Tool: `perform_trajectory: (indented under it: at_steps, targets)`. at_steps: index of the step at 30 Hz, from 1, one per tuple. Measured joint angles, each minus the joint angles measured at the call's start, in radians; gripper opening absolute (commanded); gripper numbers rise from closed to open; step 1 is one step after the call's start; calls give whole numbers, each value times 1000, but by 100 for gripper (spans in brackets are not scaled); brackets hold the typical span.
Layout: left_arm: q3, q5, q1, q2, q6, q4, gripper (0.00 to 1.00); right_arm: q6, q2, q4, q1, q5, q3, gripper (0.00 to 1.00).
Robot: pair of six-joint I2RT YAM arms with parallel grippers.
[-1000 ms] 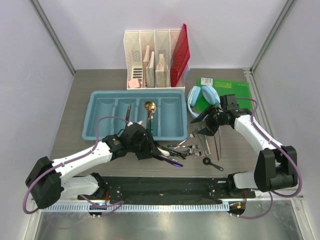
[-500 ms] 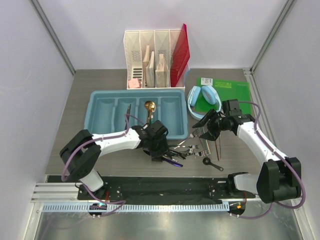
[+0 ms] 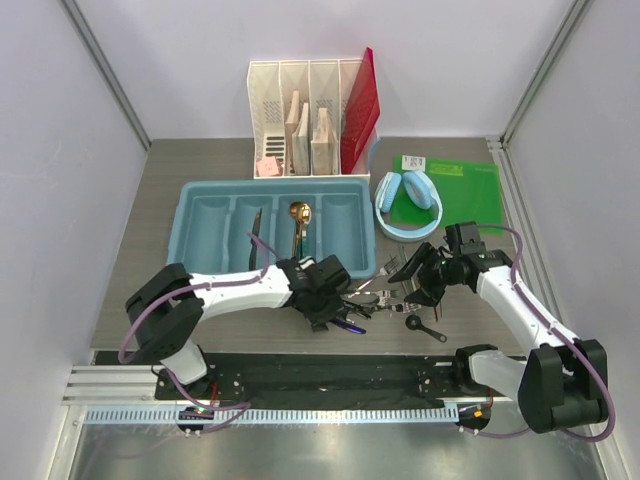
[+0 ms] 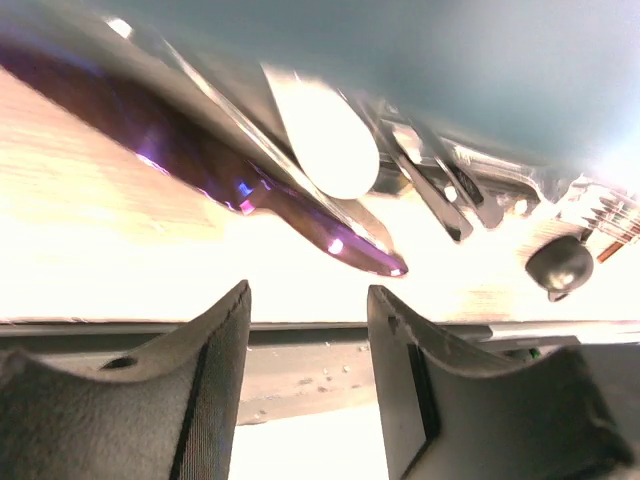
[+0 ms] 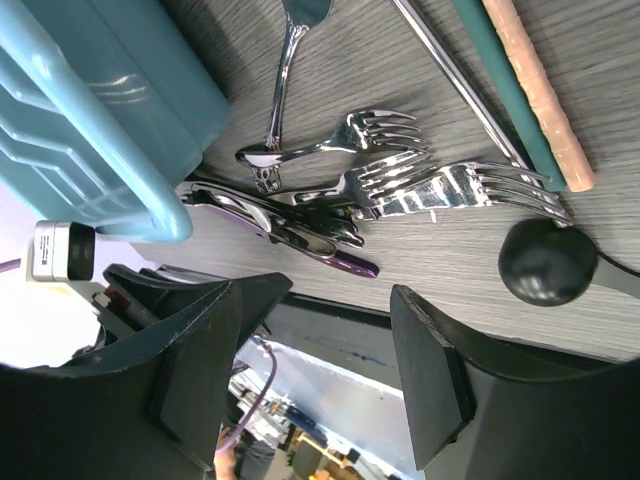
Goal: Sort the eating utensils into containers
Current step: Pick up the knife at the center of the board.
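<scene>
Top external | folder label (image 3: 414, 163) unreadable | left claw (image 4: 308, 300) released | right claw (image 5: 336, 295) released

Top view: grey wood-grain surface (image 3: 150, 200) fills mid-frame. Plain pale lavender back wall (image 3: 200, 60) spans the upper frame. Left side wall (image 3: 50, 220) and right side wall (image 3: 595, 180) match it. One silver aluminium post (image 3: 105, 70) runs diagonally at upper left, a second post (image 3: 542, 70) at upper right. Black mat strip (image 3: 330, 375) along the surface's lower edge; white toothed rail (image 3: 300, 413) below it; brushed metal sheet (image 3: 330, 450) at bottom. Light even, diffuse; left wrist view washed out.
</scene>
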Motion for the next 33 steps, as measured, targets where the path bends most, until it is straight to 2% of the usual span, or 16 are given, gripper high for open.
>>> perform_trajectory:
  at_steps: [5,14,21,33]
  targets:
    - [55,-65,-89,48,-90,-30,45,-30,-36,-21,0,5,-5,66]
    - [32,-197,-215,51,-307,-91,45,-81,-83,-57,2,15,-43,66]
    - [31,-288,-231,51,-377,-130,45,-96,-84,-70,14,23,-64,66]
    - [112,-410,-231,115,-380,-205,45,-110,-84,-74,37,36,-64,66]
